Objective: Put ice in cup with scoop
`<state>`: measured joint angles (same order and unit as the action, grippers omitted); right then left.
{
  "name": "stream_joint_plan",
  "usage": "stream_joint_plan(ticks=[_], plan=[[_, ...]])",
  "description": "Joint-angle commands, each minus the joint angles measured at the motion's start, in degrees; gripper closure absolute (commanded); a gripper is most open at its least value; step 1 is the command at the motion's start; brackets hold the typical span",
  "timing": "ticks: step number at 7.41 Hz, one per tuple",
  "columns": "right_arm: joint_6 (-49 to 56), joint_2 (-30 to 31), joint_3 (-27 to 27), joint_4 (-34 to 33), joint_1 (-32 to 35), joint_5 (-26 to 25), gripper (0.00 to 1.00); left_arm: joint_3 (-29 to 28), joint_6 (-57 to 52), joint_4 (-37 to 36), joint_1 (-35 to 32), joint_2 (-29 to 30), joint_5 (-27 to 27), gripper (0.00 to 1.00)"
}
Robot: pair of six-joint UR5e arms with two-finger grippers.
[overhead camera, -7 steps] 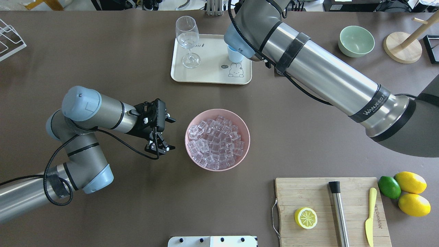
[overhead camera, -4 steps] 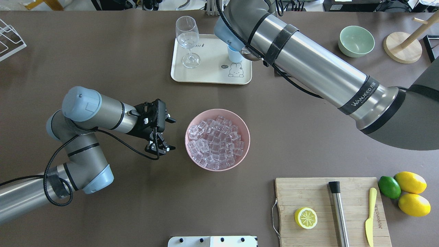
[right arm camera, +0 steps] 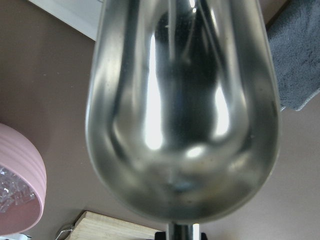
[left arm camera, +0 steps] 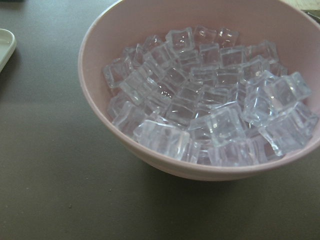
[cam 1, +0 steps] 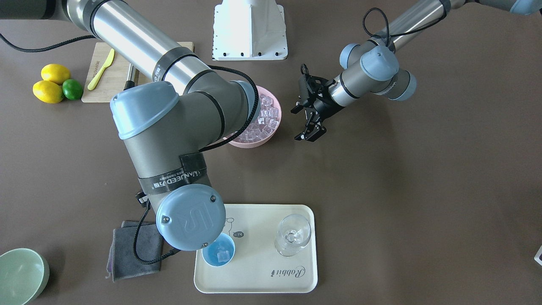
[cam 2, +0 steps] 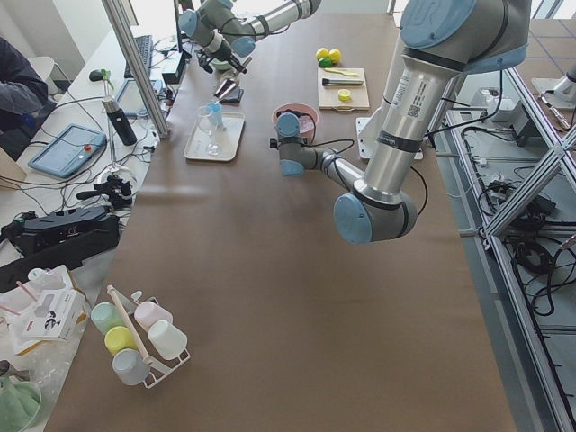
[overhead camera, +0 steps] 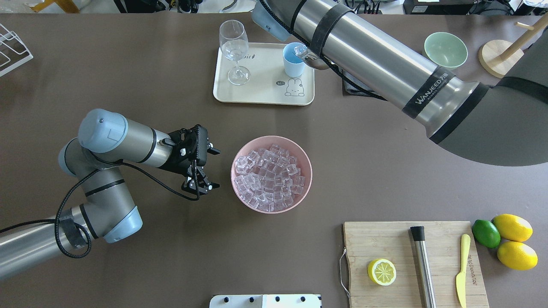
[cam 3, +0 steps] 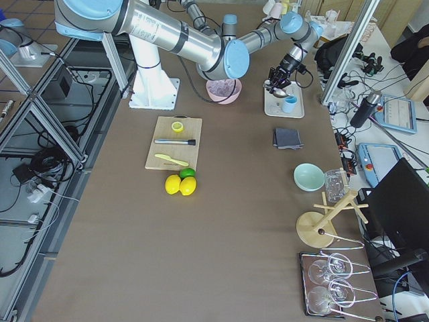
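Since the ice [overhead camera: 271,174] is a heap of small, hard, glassy cubes, I judge it light and slippery, likely to skid or bounce off a rim. It is better carried in a trough than pinched, with the load taken from deep in the pile. Nearly all of it fills the pink bowl [overhead camera: 238,150] at the middle of the counter [overhead camera: 368,171]. At least 1 cube lies inside the cup [cam 1: 218,250], seen in the front view.

The cup stands upright at 1 end of the cream tray [overhead camera: 261,97], with a stemmed glass [overhead camera: 234,47] at the other end. It looks light and easy to tip if nudged.

The scoop [right arm camera: 182,115] is off the counter just beside the cup, near its rim. In the wrist view its trough is bare and shiny, with no ice in it. It is stiff, smooth steel, so the short tubular handle is the place to hold it, squarely enough that it cannot twist.

The right hand [cam 3: 279,76] has that handle. The fingers themselves are hidden, but the handle runs straight back to the wrist. A grey cloth [cam 1: 135,250] lies beside the tray.

The left hand [overhead camera: 213,167] is spread wide and holds nothing, low and just beside the pink bowl.
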<state>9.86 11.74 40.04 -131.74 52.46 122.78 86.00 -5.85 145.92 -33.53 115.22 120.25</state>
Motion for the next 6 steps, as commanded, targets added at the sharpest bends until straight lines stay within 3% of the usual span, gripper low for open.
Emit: stream_joint_plan(ticks=[1, 4, 5, 6], plan=[[0.9, -2.6, -5.1, -0.2, 0.3, -0.4, 1.00, 0.0, 0.0, 0.0, 0.1, 0.0, -0.1, 0.03], [1.8, -2.5, -4.4, -0.2, 0.6, -0.4, 1.00, 0.0, 0.0, 0.0, 0.1, 0.0, -0.1, 0.03], [2.1, -1.5, -1.8, -0.2, 2.5, -0.3, 1.00, 0.0, 0.0, 0.0, 0.1, 0.0, -0.1, 0.03], [2.0, 2.2, 5.6, -1.2, 4.5, 0.4, 1.00, 0.0, 0.0, 0.0, 0.1, 0.0, -0.1, 0.03]])
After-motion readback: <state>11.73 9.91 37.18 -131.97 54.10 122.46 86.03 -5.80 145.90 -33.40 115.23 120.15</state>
